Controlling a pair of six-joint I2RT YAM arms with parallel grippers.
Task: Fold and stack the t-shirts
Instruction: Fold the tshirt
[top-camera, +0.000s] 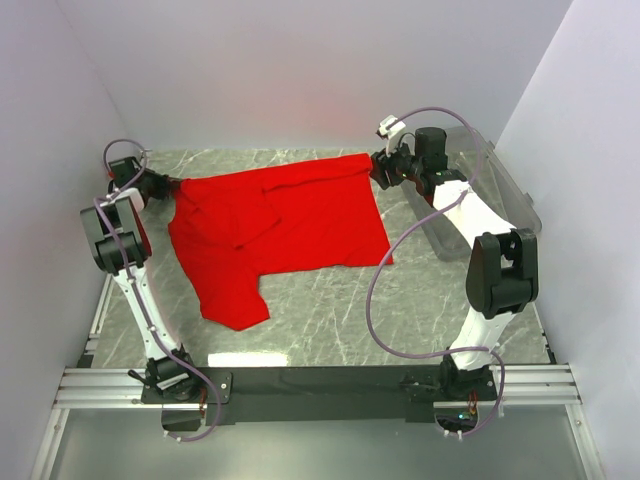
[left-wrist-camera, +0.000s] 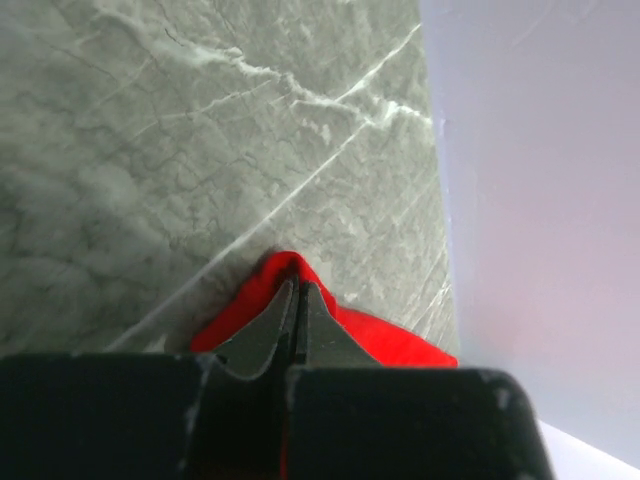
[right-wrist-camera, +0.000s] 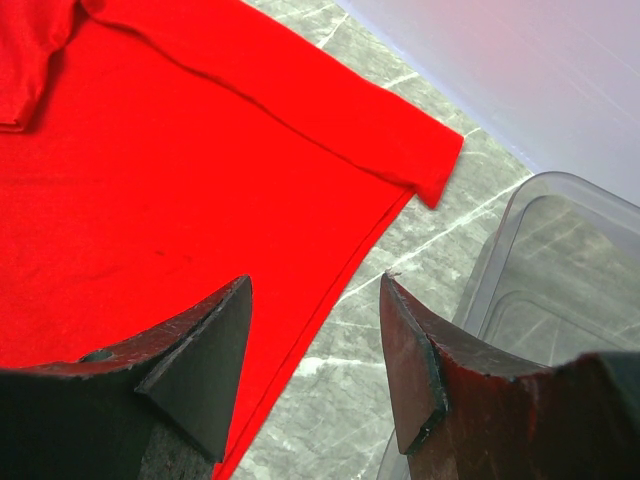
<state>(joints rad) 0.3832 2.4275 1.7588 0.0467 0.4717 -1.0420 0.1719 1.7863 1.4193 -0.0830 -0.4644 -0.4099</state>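
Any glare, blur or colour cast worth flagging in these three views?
Top external: even light, one white glare patch on the grey marble table, faint pink cast on the back wall behind the plain bright red cloth t-shirt. Left wrist: left arm's fingers dark and soft. Right wrist: shirt sharp, right arm's fingers dark.

The left arm is stretched far left, the left hand pinched shut on the t-shirt; the right arm is stretched forward, the right hand held open.

White arms, black joints, lilac cables
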